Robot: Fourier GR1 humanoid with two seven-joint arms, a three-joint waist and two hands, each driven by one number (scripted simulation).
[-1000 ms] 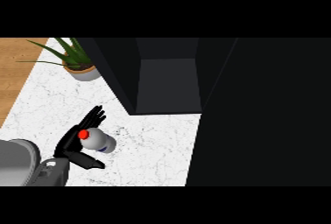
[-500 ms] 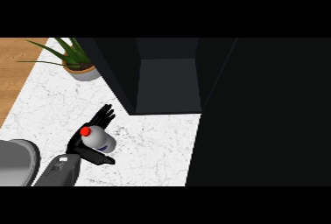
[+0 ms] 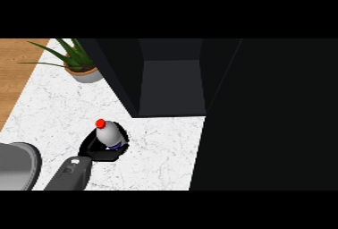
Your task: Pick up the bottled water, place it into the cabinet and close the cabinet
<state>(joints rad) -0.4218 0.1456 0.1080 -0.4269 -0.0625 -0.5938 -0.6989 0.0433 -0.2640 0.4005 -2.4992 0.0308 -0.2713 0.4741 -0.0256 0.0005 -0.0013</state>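
The bottled water (image 3: 111, 135), clear with a red cap and a blue label, stands upright on the white marble counter (image 3: 158, 147). My left hand (image 3: 99, 154) is curled round its base from the lower left and hides the bottom of it. The dark cabinet (image 3: 170, 87) stands open just up and to the right, its grey inside showing. Its door (image 3: 264, 116) fills the right side of the head view. A grey forearm (image 3: 14, 167) shows at the lower left edge, but my right hand is out of view.
A potted green plant (image 3: 82, 67) in a grey pot sits at the counter's back left. A wooden surface (image 3: 16, 76) borders the counter on the left. Bare marble lies between the bottle and the cabinet's front.
The left hand's fingers, spread past the bottle before, have curled round it. The bottle now stands taller in view and a little nearer the cabinet.
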